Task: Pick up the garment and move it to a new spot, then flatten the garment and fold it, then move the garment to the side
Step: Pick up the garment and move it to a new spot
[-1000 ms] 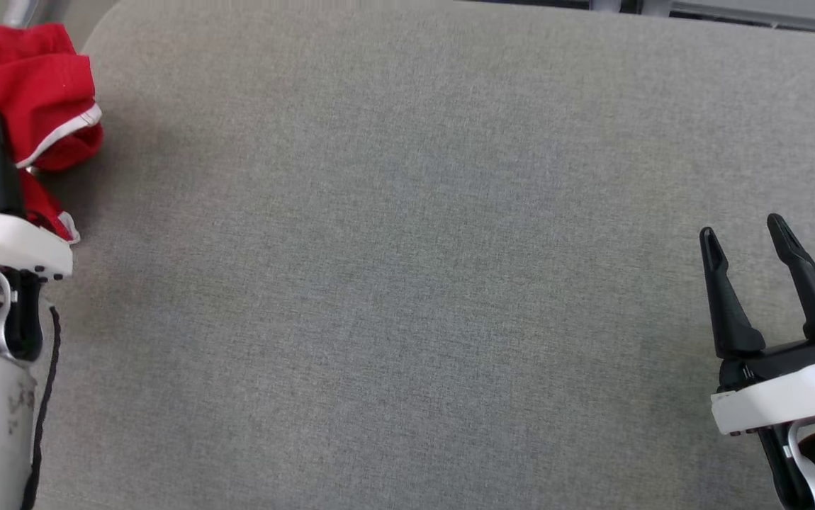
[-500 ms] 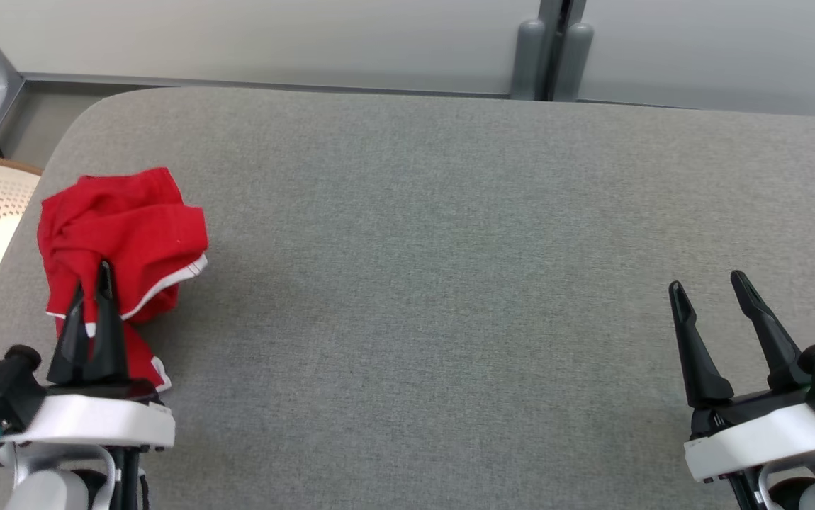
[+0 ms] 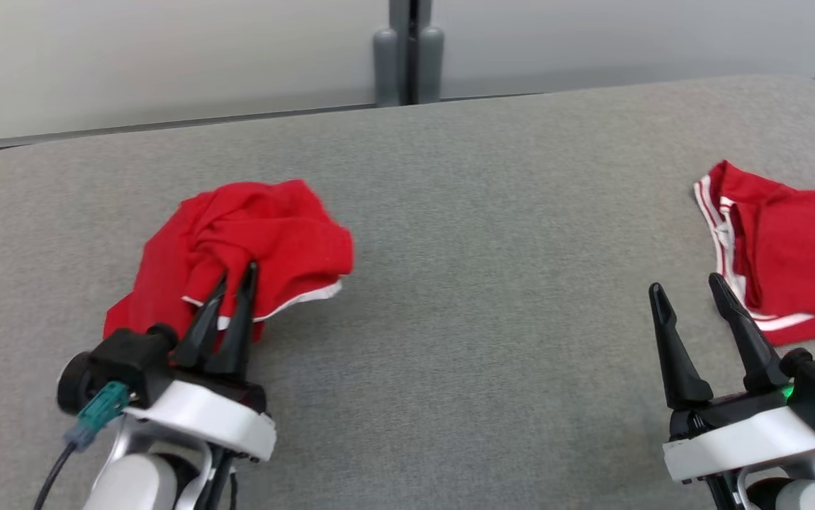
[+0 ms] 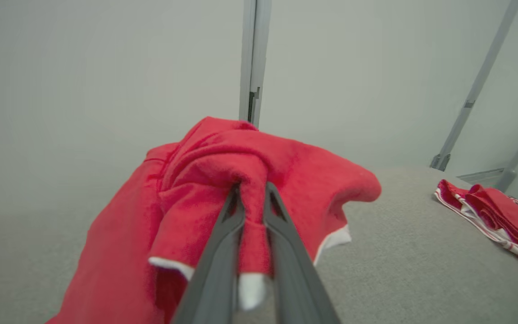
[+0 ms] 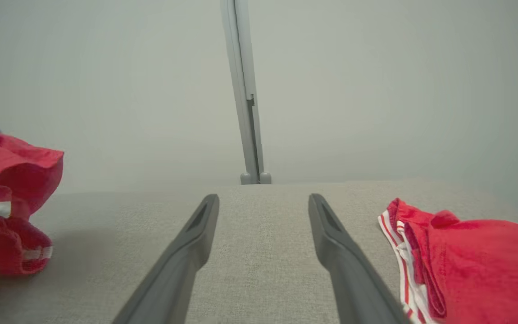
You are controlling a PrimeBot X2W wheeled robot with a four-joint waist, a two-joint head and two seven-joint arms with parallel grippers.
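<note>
A crumpled red garment [image 3: 251, 244] with white trim hangs bunched over the grey table's left part. My left gripper [image 3: 236, 273] is shut on a fold of it. In the left wrist view the red garment [image 4: 223, 180] drapes over both fingers, a pinched strip running down between them. My right gripper [image 3: 687, 287] stands open at the lower right, nothing between its fingers [image 5: 182, 252]. The same garment [image 5: 6, 198] shows at the left edge of the right wrist view.
A second red garment [image 3: 790, 248] with white stripes lies flatter at the table's right edge, just beyond my right gripper. The grey padded table [image 3: 492, 234] has a rounded far edge. A pale wall with a grey post [image 3: 407, 49] stands behind.
The head camera has swung right, bringing the second garment into sight. My left gripper keeps its hold on the red garment and now stands nearer the table's middle. The right gripper stays open.
</note>
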